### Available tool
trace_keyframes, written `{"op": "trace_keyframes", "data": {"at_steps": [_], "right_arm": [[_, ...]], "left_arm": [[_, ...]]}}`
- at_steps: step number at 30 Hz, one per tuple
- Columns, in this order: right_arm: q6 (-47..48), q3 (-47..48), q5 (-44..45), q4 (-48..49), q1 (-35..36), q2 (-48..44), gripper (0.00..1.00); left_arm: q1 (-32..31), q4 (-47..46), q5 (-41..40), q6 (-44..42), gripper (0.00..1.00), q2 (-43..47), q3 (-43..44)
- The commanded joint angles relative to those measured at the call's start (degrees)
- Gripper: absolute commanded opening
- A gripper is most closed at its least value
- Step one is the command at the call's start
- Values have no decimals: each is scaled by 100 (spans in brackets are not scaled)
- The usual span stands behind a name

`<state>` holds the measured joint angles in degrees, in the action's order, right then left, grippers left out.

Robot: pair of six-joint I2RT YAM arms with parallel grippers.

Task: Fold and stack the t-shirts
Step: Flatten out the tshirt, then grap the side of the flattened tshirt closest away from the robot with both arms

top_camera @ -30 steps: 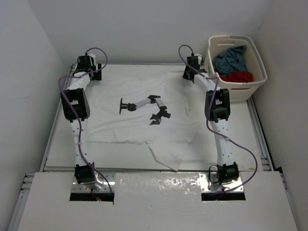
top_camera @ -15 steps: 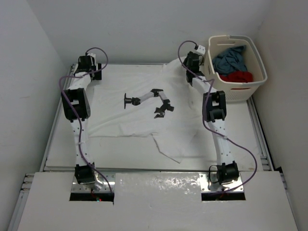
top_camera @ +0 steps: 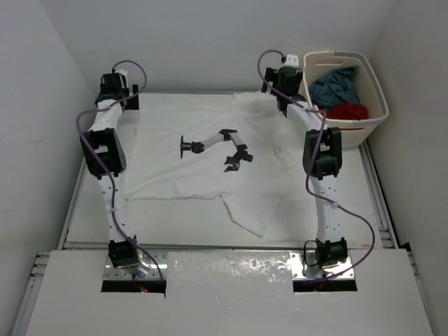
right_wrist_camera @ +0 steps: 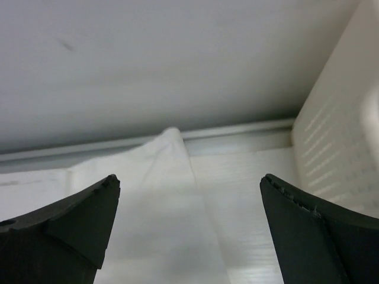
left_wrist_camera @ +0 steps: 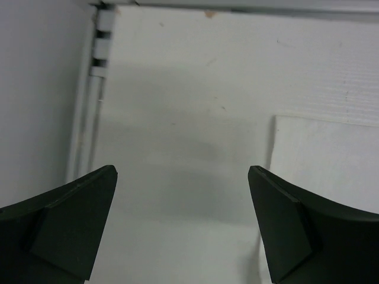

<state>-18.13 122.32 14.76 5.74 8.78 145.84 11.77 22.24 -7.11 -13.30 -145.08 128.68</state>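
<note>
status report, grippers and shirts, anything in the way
Left gripper open, empty, over bare table. Right gripper open, empty, above far corner of white shirt. Red shirt and blue shirt in basket. Basket wall close beside right gripper.

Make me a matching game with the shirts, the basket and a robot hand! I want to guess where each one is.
Things:
1. white t-shirt
2. red t-shirt
3. laundry basket
4. left gripper

Places:
A. inside the laundry basket
B. at the far right end of the table
C. open, above bare table at the far left corner
D. spread out on the table

Pairs: 1-D, 2-A, 3-B, 4-C
</note>
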Motion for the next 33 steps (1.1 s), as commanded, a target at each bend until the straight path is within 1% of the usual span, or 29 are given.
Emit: {"op": "trace_keyframes", "data": {"at_steps": [1,2,3,4,5,6,7,8,9,10,11,12,13,14,15,17,18,19,20,21,23,25,26,27,28,30,31,33], "right_arm": [[635,-41,-61,-519,28,-1782,99],[670,-451,-131,-982,28,-2083,99],[679,-725,-341,-1204,28,-2399,99],[731,-1075,-473,-1407,28,-2742,99],[810,-1766,-596,-1809,28,-3424,99],[907,-2113,-919,-1996,45,-3753,99],[1073,-2890,-1053,-2189,63,-4078,99],[1127,-3298,-1194,-2530,72,-4699,99],[1154,-3685,-1326,-2673,167,-5001,99],[1215,-4490,-1449,-2796,273,-5291,99],[1285,-4907,-1607,-2963,396,-5590,99],[1486,-5259,-1608,-3017,849,-6141,99],[1592,-5941,-1495,-3069,1141,-6416,98],[1706,-6261,-1451,-3096,1466,-6654,98],[1768,-6769,-1267,-3148,2078,-7074,97],[1656,-7281,-1222,-3000,2592,-7463,93],[1455,-7797,-1300,-2913,2951,-7804,92],[1348,-8029,-1240,-2694,3137,-7956,91],[1225,-8240,-1161,-2622,3470,-8070,89],[1059,-8581,-1117,-2552,3612,-8184,87],[882,-8777,-923,-2499,4024,-8133,83],[820,-8927,-835,-2507,4263,-7896,82],[742,-8971,-722,-2473,4455,-7817,82],[706,-9041,-616,-2394,4544,-7669,82],[688,-9059,-485,-2367,4693,-7606,82],[644,-9094,-387,-2349,4739,-7492,81],[635,-9103,-369,-2393,4739,-7404,80],[618,-9130,-378,-2428,4791,-7351,78]], "left_arm": [[89,-414,446,-495,94,1811,18],[89,-335,570,-663,94,2051,-123],[80,-82,684,-874,94,2323,-498],[89,51,859,-1094,94,2883,-780],[89,209,1061,-1679,94,3184,-1105],[89,576,1167,-2059,92,3518,-1900],[89,797,1369,-2863,91,4200,-2361],[89,1226,1423,-3228,90,4555,-2809],[89,1491,1467,-3614,85,4924,-3805],[80,1781,1520,-4454,81,5554,-4277],[89,2271,1450,-4740,77,5830,-4716],[89,2441,1319,-4978,68,6068,-5626],[89,2582,1031,-5398,64,6453,-6070],[97,2705,871,-5516,57,6596,-6831],[97,2715,739,-5638,55,6832,-7117],[89,2559,589,-5657,55,7036,-7688],[89,2496,658,-5692,56,7202,-7787],[89,2409,685,-5701,57,7265,-7875],[80,2408,816,-5719,58,7300,-7972],[45,2417,895,-5780,59,7353,-8016],[-121,2268,844,-5868,63,7397,-8322],[-315,1663,668,-6000,66,7502,-8691],[-559,1382,485,-6026,69,7529,-9102],[-675,1014,144,-6000,70,7512,-9289],[-728,314,1,-5974,72,7468,-9517],[-711,-130,-245,-5843,72,7196,-9494],[-676,-219,-290,-5816,72,7065,-9311],[-510,-63,-195,-5728,72,6783,-9116]]}}
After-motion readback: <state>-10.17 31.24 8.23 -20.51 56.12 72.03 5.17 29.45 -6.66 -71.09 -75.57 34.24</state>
